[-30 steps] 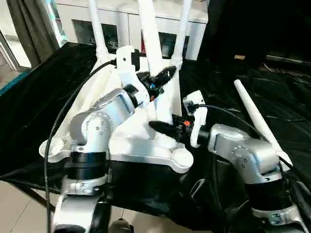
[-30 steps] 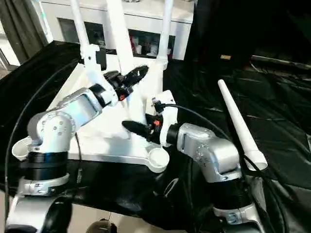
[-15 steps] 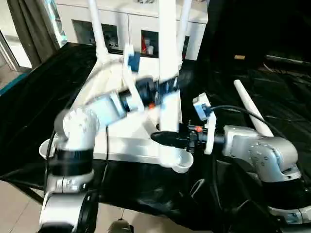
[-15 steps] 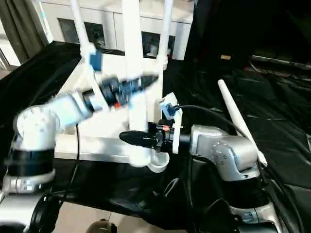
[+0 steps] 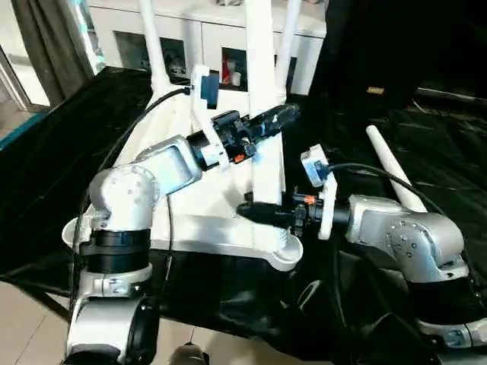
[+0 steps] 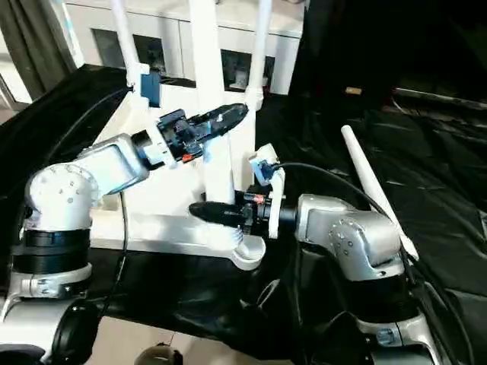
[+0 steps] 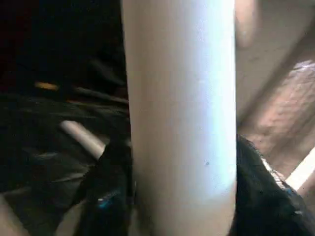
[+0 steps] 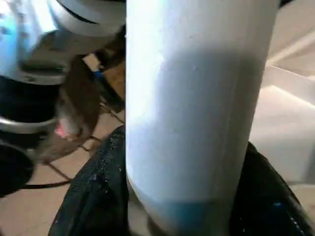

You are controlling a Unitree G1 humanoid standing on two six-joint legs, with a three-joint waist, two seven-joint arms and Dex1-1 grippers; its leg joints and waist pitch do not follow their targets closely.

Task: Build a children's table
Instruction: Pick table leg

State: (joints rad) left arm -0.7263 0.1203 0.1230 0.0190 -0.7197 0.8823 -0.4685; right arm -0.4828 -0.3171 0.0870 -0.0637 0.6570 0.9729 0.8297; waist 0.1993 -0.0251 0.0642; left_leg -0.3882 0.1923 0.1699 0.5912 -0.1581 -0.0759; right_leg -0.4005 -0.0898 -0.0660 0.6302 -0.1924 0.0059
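Leg, a long white plastic tube [image 5: 261, 91], now is held upright beside our near corner socket [image 5: 283, 245], swung from tilted; left gripper [image 5: 283, 115] and right gripper [image 5: 255, 213] both clasp it.

Smooth white plastic leg [image 5: 260, 91], glossy black cloth [image 5: 46, 160]

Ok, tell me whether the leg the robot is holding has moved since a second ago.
Yes. The held leg has swung from leaning to upright and shifted toward the table top's near right corner socket, with its foot still out of it.
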